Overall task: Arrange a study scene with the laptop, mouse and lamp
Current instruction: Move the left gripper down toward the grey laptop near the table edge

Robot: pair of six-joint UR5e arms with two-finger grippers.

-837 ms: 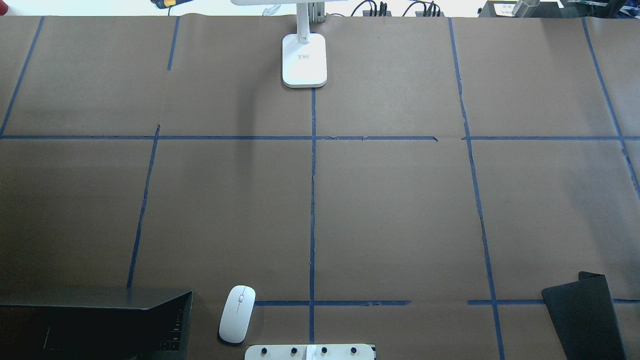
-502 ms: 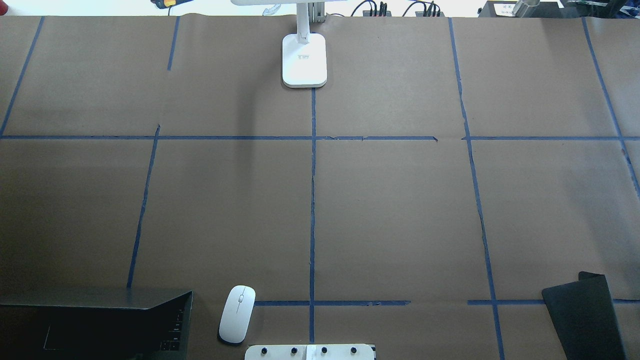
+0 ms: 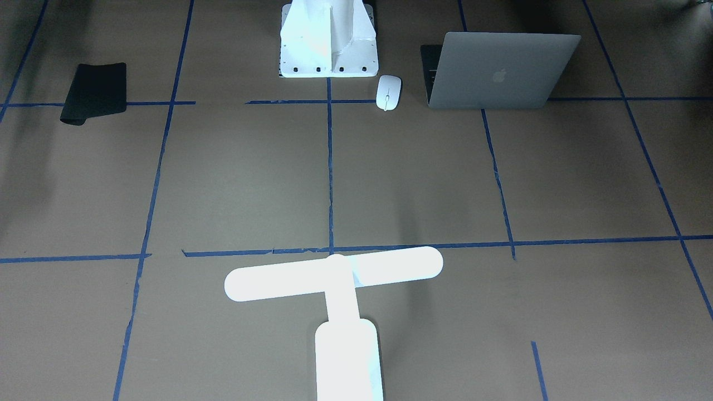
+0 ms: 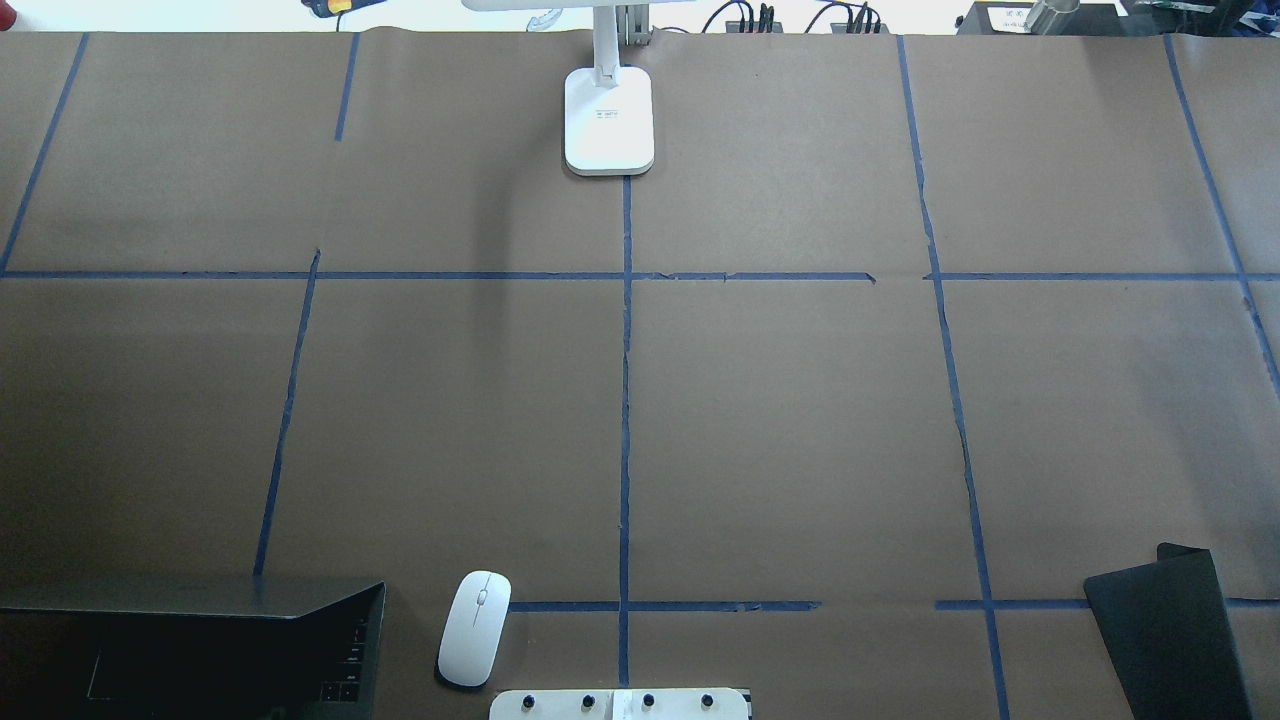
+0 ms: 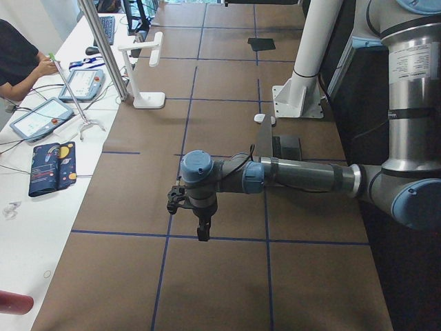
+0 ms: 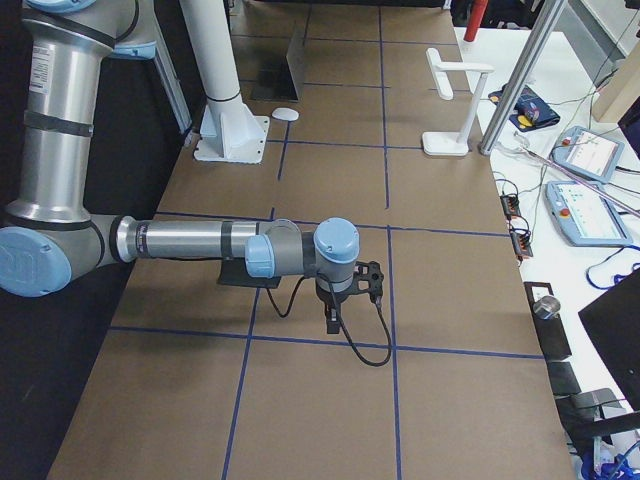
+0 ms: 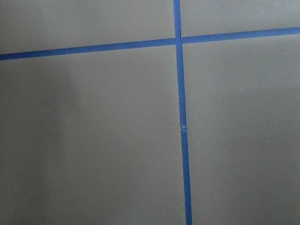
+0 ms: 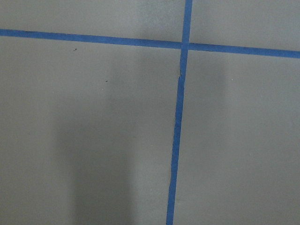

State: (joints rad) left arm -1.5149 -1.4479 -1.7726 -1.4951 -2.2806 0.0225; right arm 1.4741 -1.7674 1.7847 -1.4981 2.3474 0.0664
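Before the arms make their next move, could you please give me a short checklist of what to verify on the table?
1. The laptop is open with its lid raised and nothing on it: ok.
2. The mouse lies beside the laptop without touching it, free to grasp: ok.
3. The lamp stands upright at the far edge: ok.
4. The left gripper hangs over bare table, away from every item: ok. Open or shut: open.
5. The right gripper also hangs over bare table: ok. Open or shut: open.
6. The black mat lies apart on the robot's right side: ok.
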